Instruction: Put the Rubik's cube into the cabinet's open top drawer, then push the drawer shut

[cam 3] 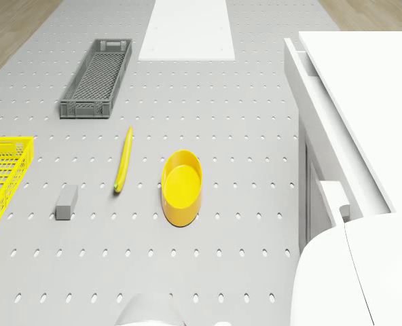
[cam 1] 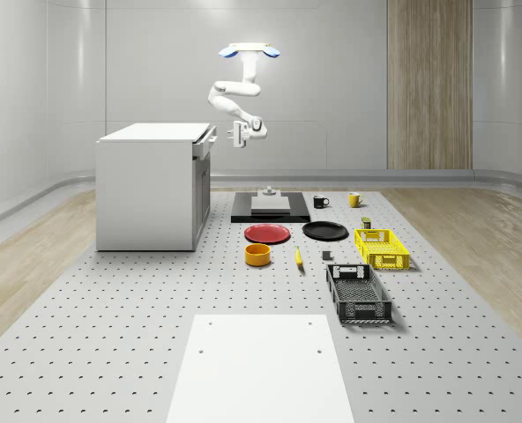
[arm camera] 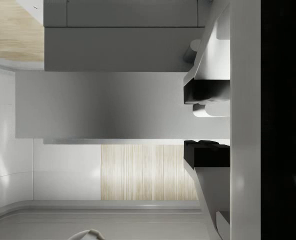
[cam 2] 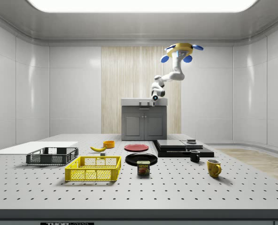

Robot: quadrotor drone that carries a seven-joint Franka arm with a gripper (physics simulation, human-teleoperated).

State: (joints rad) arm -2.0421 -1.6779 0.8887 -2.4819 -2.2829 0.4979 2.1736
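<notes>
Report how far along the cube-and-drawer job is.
Done: I cannot tell whether the cube lies in the drawer; the tool holds nothing. In hand: the drone hovers in front of the cabinet, with the tool level with the top drawer, fingers apart. Left: the drawer juts out from the cabinet front, so pushing it shut remains.

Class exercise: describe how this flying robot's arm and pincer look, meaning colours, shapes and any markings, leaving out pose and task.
The arm is glossy white, built of rounded segments with darker grey seams at the joints. It hangs under a flat pale drone body with blue rotor pods at its ends. The pincer is a white block; in the wrist view its fingers are light grey bars tipped with black pads. I can see no cables or markings.
</notes>
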